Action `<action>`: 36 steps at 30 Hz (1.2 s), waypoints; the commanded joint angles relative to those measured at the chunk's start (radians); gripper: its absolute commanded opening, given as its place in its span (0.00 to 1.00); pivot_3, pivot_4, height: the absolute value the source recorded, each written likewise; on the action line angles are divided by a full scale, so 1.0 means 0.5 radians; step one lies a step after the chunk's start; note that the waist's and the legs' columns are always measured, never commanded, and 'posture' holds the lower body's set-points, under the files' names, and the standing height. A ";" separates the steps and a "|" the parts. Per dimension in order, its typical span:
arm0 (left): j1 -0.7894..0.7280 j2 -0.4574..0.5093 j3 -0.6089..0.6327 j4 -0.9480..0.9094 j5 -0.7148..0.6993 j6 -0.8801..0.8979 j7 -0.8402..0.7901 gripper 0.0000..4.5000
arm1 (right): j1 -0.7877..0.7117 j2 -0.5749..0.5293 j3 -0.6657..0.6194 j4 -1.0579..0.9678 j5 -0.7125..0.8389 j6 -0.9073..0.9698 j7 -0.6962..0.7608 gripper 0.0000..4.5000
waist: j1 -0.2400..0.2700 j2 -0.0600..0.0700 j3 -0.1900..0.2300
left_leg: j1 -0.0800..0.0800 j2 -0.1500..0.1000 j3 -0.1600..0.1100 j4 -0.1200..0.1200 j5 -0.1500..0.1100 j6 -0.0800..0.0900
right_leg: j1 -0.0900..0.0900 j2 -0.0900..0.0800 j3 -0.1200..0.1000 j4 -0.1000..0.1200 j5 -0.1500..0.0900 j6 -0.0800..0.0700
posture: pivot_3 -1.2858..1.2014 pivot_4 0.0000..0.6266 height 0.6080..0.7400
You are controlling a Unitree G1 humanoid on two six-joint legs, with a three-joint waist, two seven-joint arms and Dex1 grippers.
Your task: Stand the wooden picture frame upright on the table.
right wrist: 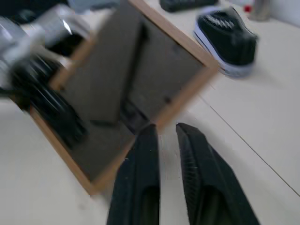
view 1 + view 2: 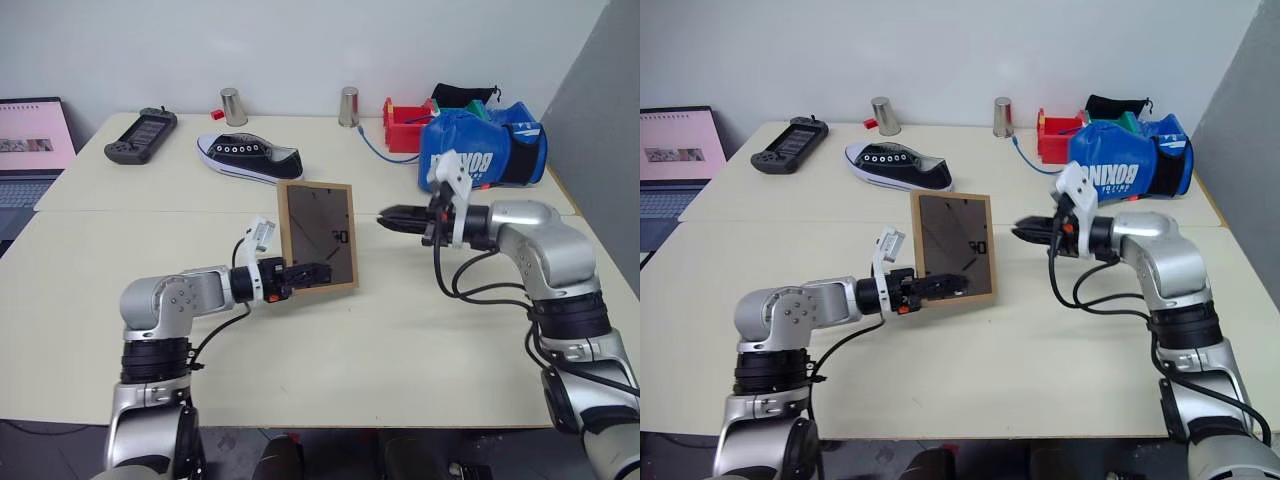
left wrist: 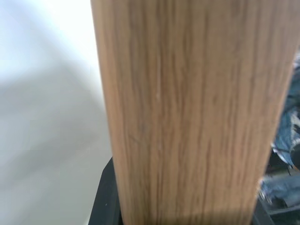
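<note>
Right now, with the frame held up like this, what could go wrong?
The left gripper alone pinches the wooden picture frame near a lower corner, so it may pivot or slip onto the table. The right gripper, apart with a narrow gap, gives no support. If the stand is folded, the frame may topple.

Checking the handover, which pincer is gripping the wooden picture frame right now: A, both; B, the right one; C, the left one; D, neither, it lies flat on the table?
C: the left pincer clamps the wooden picture frame at its lower edge, while the right pincer hangs beside it with a gap.
</note>
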State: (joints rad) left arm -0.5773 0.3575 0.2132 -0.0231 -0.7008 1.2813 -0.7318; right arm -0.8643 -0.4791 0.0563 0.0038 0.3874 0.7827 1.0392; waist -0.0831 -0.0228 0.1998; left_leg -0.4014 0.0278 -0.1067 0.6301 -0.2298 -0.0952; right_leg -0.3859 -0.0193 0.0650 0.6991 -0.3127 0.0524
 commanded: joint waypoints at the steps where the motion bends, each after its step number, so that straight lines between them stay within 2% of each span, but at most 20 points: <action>1: -0.020 -0.090 0.108 -0.134 -0.089 -0.073 0.130 0.22 | -0.152 0.064 -0.026 -0.075 0.146 0.145 -0.044 0.40 | 0.005 0.000 0.000 | 0.000 -0.001 0.000 0.000 0.000 0.000 | 0.000 -0.001 0.000 0.000 0.000 0.000 | 0.52 0.24 1.00; 3: -0.028 -0.133 0.126 -0.137 -0.108 -0.083 0.174 0.22 | -0.190 0.102 -0.010 -0.064 0.170 0.165 -0.065 0.49 | 0.006 0.000 0.000 | 0.000 -0.002 0.000 0.000 0.000 0.000 | 0.000 -0.002 0.000 -0.001 0.000 0.000 | 0.52 0.24 1.00; 8: -0.015 -0.165 0.096 -0.213 -0.184 -0.073 0.188 0.22 | -0.215 0.135 0.071 0.066 0.117 0.098 -0.074 0.49 | 0.006 0.000 0.000 | -0.001 -0.002 0.000 0.000 0.000 0.000 | 0.000 -0.002 0.000 -0.002 0.000 0.000 | 0.52 0.24 1.00; 21: 0.088 -0.034 0.046 -0.327 -0.323 -0.065 0.156 0.22 | -0.382 0.205 0.154 0.510 0.038 -0.099 -0.018 0.49 | 0.001 0.000 0.000 | -0.001 -0.002 0.001 -0.001 0.000 0.000 | -0.001 -0.001 0.000 -0.002 0.000 0.000 | 0.52 0.24 1.00; 36: 0.114 0.026 0.010 -0.327 -0.370 -0.083 0.168 0.22 | -0.406 0.276 0.253 0.258 0.229 0.046 0.320 0.49 | 0.002 0.000 0.000 | -0.001 -0.001 0.000 -0.001 0.000 0.000 | -0.001 -0.001 0.000 -0.002 0.000 0.000 | 0.52 0.24 1.00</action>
State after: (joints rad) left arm -0.5041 0.3631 0.2190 -0.1515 -0.8539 1.2630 -0.6349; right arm -1.0511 -0.3471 0.1760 0.2076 0.4519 0.7972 1.1407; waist -0.0819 -0.0226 0.1999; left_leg -0.4020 0.0270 -0.1066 0.6296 -0.2298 -0.0953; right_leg -0.3865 -0.0199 0.0647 0.6980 -0.3127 0.0525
